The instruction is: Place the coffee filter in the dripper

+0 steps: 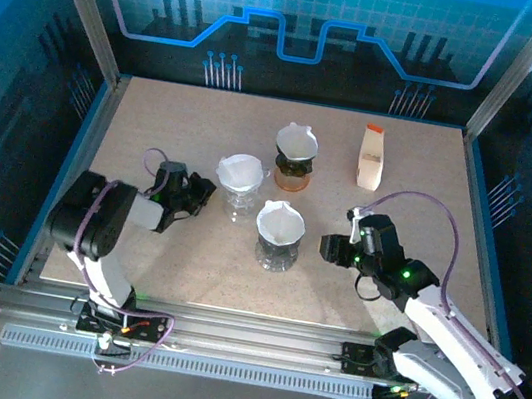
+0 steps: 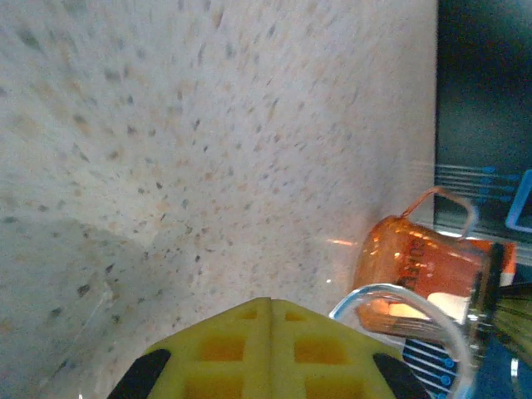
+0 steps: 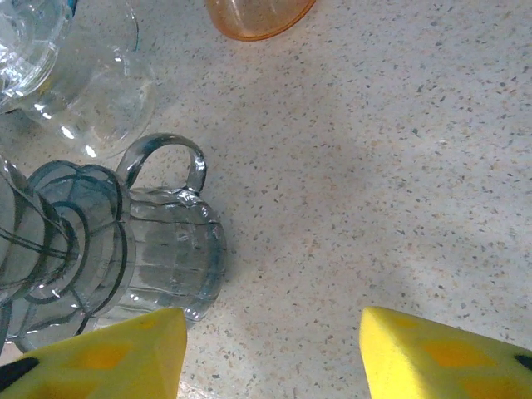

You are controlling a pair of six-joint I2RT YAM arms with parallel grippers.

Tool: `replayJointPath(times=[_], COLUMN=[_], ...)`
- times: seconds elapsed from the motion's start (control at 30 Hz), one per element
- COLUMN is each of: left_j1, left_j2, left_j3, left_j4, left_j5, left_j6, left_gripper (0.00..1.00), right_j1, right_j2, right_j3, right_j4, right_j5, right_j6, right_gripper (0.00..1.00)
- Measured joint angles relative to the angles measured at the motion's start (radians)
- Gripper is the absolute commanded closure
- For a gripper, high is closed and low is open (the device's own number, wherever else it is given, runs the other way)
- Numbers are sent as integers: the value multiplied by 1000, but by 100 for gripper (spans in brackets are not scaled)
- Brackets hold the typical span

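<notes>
Since a white filter (image 1: 281, 220) sits in the mouth of the nearest glass dripper (image 1: 276, 250), which stands upright, the job looks about done. That dripper lies just to the left of the right gripper (image 3: 273, 322), the nearer of the two (the left gripper (image 2: 271, 326) is over by another dripper (image 1: 237, 195)). The right fingers stand roughly half apart, holding and touching nothing; the left ones are pressed together, empty.
</notes>
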Motion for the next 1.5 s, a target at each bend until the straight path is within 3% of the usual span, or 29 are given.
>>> replayJointPath(times=[0.07, 0.17, 0.23, 0.27, 0.3, 0.33, 0.5, 0.7, 0.83, 1.07, 1.3, 1.5], left_j1=[19, 33, 34, 34, 34, 34, 34, 34, 34, 35, 61, 61], left_j2=[-93, -256, -381, -438, -497, -549, -739, -764, -694, -372, -216, -204], left_j3=[-14, -19, -17, -12, -3, 10, 93, 113, 42, 19, -43, -138], left_j4=[-66, -196, -292, -340, -393, -440, -610, -647, -542, -335, -86, 100], left_j5=[-23, -65, -99, -114, -135, -156, -269, -449, -538, -681, -691, -666], left_j6=[20, 72, 121, 146, 176, 209, 368, 540, 707, 968, 1033, 1058], left_gripper=[97, 75, 49, 28, 12, 1, 1, 1, 1, 1, 1, 1], right_j1=[-8, -26, -41, -48, -55, -63, -85, -88, -91, -92, -92, -92], right_j2=[-11, -29, -39, -43, -48, -51, -57, -44, -42, -80, -101, -48], right_j3=[0, 0, 3, 5, 8, 12, 23, 23, 23, 13, 3, 3], right_j4=[-5, -15, -21, -23, -25, -26, -24, 5, 32, 46, 53, 40], right_j5=[8, 29, 42, 52, 60, 72, 153, 205, 209, 232, 267, 322], right_j6=[-3, -13, -19, -21, -24, -23, -18, -17, -17, -17, -15, 20], right_gripper=[31, 22, 17, 14, 1, 0, 0, 0, 0, 0, 0, 0])
